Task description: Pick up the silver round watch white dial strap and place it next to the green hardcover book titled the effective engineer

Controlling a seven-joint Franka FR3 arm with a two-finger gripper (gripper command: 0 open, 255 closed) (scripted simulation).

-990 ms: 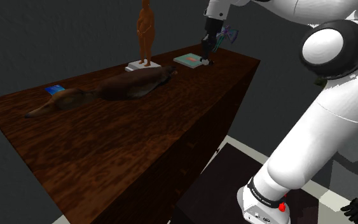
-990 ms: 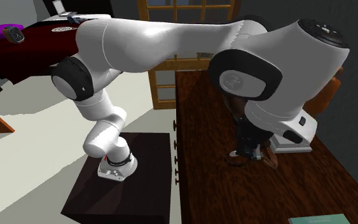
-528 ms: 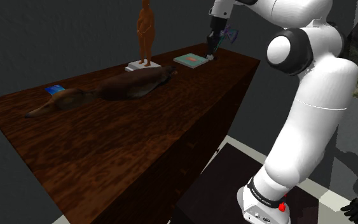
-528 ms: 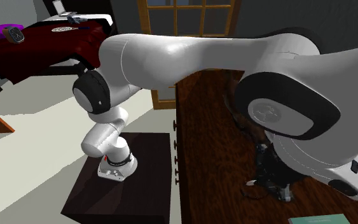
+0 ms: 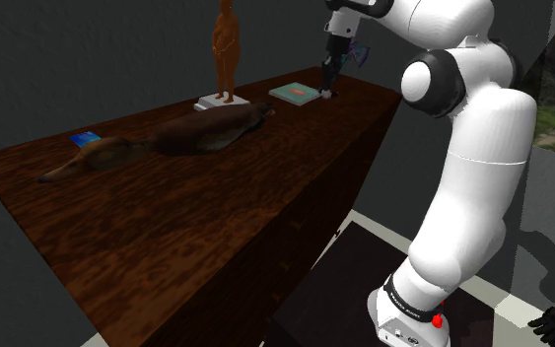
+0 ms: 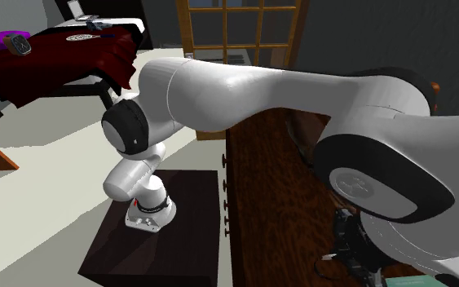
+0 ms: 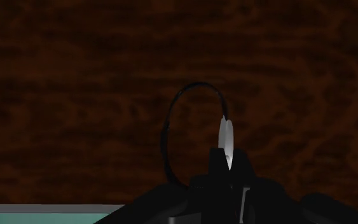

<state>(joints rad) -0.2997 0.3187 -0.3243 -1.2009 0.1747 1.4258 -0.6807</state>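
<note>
In the wrist view, the gripper (image 7: pixel 227 175) is seen closed on the watch (image 7: pixel 226 141). The two black fingers are pressed against the round case, which is turned edge-on and so appears as a narrow pale sliver. The thin black strap is bent into an oval loop at one side of the case. Behind the watch, the tabletop (image 7: pixel 75 70) is shown as dark red-brown wood with a wavy grain. The book (image 7: pixel 44 217), a flat teal-green strip with a grey edge, is seen close beside the gripper.

In the shoulder view, the gripper is held low, just beside the book, on the side turned away from the statue (image 5: pixel 226 44). Whether the watch touches the wood cannot be told. The statue, slender and orange-brown, is placed upright on a flat white base near the book. Farther from the book, a long, smooth brown animal figure (image 5: pixel 211 128) is laid on the wood. A small flat blue thing (image 5: pixel 86 138) lies well apart from the book. The glossy white arm (image 5: pixel 482 148) is mounted on the dark box-shaped stand (image 5: pixel 359 281).

In the second exterior view, the gripper is seen low over the wood, near the corner of the book. A wooden window frame (image 6: pixel 236 24) with square panes is shown far behind the book.
</note>
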